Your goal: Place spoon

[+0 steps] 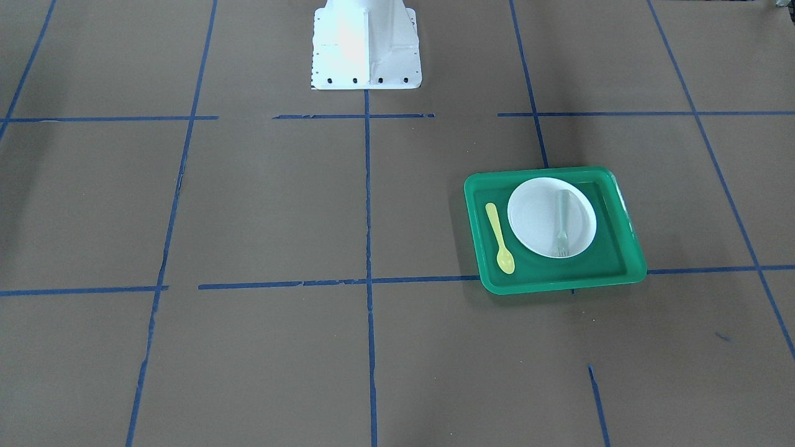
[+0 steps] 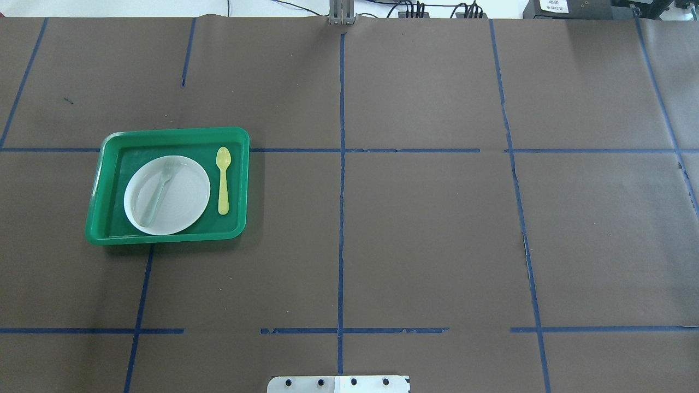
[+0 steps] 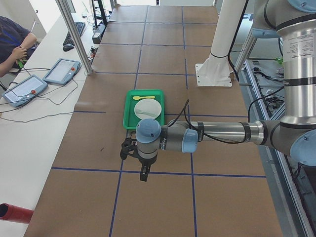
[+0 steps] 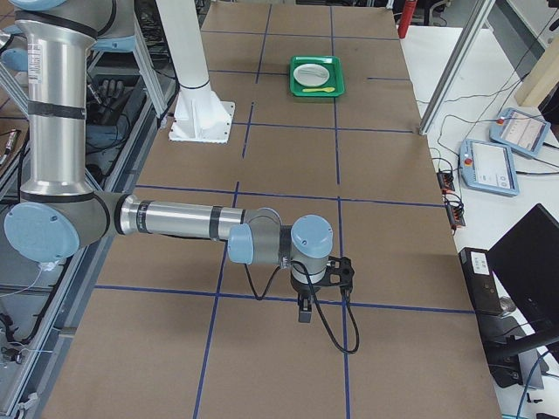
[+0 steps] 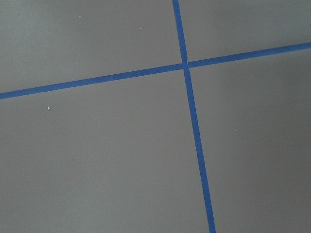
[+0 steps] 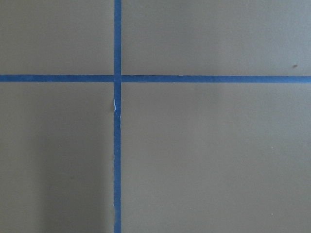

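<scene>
At the table's two ends, each arm reaches out level and low, its wrist turned straight down. The left gripper (image 3: 143, 176) and the right gripper (image 4: 304, 312) hang just above the brown table (image 2: 426, 229); I cannot tell whether either is parted or closed. The yellow spoon (image 2: 223, 180) lies flat on the floor of the green tray (image 2: 175, 131), just beside the white plate (image 2: 185, 203) on its inner side. Its long axis runs away from the robot, with the bowl at the far end. A fork (image 2: 158, 192) rests on the plate.

No writing can be read anywhere. A white label (image 2: 551, 5) on a black box (image 2: 590, 8) and a printed sticker (image 3: 297, 47) on the left arm (image 3: 222, 132) are too small to read.
</scene>
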Motion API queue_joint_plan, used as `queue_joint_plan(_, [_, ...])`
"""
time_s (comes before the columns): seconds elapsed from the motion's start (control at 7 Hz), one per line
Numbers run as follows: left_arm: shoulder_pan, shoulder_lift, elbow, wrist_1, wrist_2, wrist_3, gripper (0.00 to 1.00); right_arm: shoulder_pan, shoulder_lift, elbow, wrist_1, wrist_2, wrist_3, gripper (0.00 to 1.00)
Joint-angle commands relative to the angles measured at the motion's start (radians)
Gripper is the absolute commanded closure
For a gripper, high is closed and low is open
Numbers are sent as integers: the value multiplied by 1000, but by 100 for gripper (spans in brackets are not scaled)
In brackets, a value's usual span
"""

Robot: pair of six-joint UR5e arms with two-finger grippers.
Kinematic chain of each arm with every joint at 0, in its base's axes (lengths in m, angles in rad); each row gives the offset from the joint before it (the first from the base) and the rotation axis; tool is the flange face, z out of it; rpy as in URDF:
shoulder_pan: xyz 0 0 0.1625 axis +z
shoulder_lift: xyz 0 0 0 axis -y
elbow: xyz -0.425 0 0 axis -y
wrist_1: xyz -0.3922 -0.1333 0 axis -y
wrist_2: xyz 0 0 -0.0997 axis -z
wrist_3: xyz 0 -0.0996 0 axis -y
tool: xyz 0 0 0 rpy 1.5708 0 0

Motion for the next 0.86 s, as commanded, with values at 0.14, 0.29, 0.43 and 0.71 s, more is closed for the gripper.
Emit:
queue_joint_plan(0.14, [0, 7, -1, 2, -1, -3, 0, 0, 1, 0, -1, 0, 0, 0])
queue_joint_plan(0.29, [0, 8, 3, 2, -2, -3, 0, 0, -1, 0, 1, -1, 0, 0])
queue_joint_plan(0.43, [0, 10, 5, 3, -2, -3, 0, 0, -1, 0, 1, 0, 0, 0])
queue_joint_plan(0.71, [-2, 11, 3, 3, -2, -5, 0, 0, -1, 0, -1, 0, 0, 0])
